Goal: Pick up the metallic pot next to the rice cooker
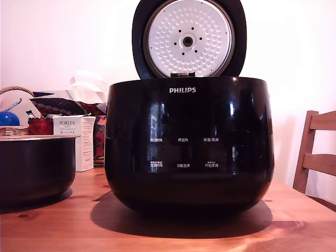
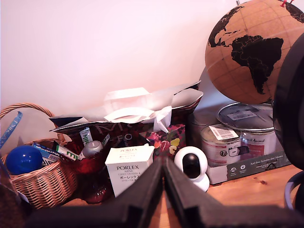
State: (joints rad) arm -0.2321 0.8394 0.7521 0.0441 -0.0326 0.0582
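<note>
The rice cooker point(image 1: 189, 144), large, glossy black and marked PHILIPS, fills the middle of the exterior view with its lid point(image 1: 189, 38) standing open, dimpled silver plate facing me. The metallic pot point(image 1: 34, 168), dark with a thin flared rim, sits on the wooden table point(image 1: 168, 233) at the exterior view's left, a small gap from the cooker. My gripper point(image 2: 164, 162) shows only in the wrist view; its black fingers point(image 2: 142, 192) meet at the tips, shut, with nothing between them. A blurred black edge of the cooker point(image 2: 290, 104) shows there; the pot does not.
Behind the pot stand a white PORLEX box point(image 1: 76, 140), a wicker basket point(image 2: 40, 183) holding a blue ball point(image 2: 23, 159), and a paper bag point(image 2: 128, 111). The wrist view also shows a small white camera point(image 2: 191, 166), tins point(image 2: 240, 133) and a cork globe point(image 2: 251, 50). A wooden chair point(image 1: 317, 157) stands at the exterior view's right.
</note>
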